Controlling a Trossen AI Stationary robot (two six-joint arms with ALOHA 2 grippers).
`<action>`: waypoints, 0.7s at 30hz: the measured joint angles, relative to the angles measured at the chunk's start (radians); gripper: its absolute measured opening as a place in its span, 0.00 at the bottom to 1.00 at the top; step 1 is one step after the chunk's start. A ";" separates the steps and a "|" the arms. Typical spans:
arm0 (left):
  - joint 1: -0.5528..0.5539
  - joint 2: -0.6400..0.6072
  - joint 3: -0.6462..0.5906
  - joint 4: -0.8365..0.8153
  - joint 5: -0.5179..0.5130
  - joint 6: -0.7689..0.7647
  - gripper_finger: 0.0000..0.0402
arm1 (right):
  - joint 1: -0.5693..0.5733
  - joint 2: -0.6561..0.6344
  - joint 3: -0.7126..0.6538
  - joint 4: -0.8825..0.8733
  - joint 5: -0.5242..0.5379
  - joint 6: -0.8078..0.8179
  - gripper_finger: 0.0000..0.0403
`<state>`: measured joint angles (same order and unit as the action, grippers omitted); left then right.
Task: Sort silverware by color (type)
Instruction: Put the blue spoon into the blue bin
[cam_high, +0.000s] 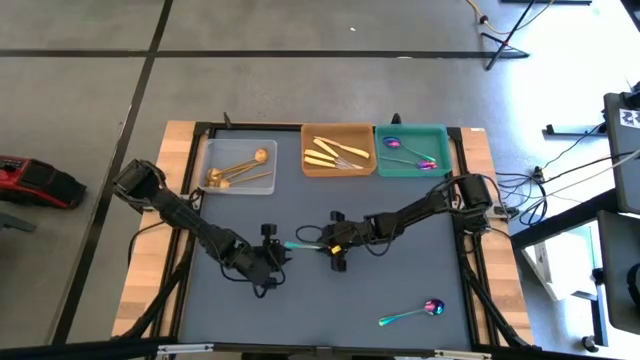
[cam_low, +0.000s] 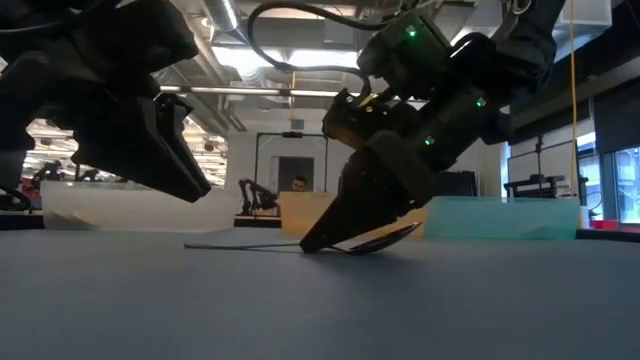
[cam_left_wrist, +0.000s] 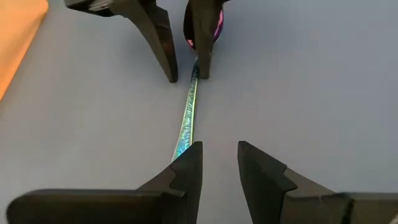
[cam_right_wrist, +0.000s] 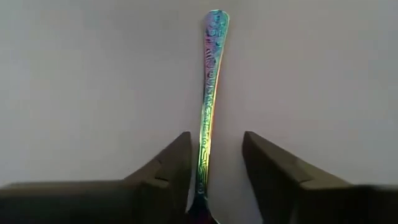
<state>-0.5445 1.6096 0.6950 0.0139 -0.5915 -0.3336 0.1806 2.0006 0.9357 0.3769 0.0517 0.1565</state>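
1. An iridescent purple-teal spoon (cam_high: 306, 245) lay flat at the middle of the dark mat, its patterned handle (cam_right_wrist: 210, 81) shimmering green to violet and its bowl end (cam_left_wrist: 217, 28) pink-purple; the bowl rested on the mat in the low view (cam_low: 385, 237).
2. A second iridescent spoon (cam_high: 413, 314) lay alone near the mat's front right, bowl toward the right.
3. Copper-gold spoons (cam_high: 238, 172) lay clustered in the clear tray; their round bowls showed at both ends of the bunch.
4. Pale yellow-gold knives (cam_high: 336, 153) lay crossed in the wooden-coloured tray.
5. More purple-teal spoons (cam_high: 410, 153) lay in the teal tray, loosely overlapping.
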 joint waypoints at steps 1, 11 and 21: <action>0.000 0.000 0.000 0.002 0.000 0.000 0.24 | 0.000 0.000 0.000 -0.002 0.000 -0.018 0.30; -0.002 0.000 0.000 0.005 0.003 -0.031 0.24 | 0.002 -0.033 -0.002 -0.044 -0.017 -0.150 0.04; -0.007 0.000 0.000 0.002 0.006 -0.059 0.24 | 0.002 -0.360 -0.066 -0.350 0.134 -0.206 0.01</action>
<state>-0.5511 1.6096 0.6949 0.0158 -0.5858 -0.3924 0.1825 1.6405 0.8696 0.0270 0.1855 -0.0493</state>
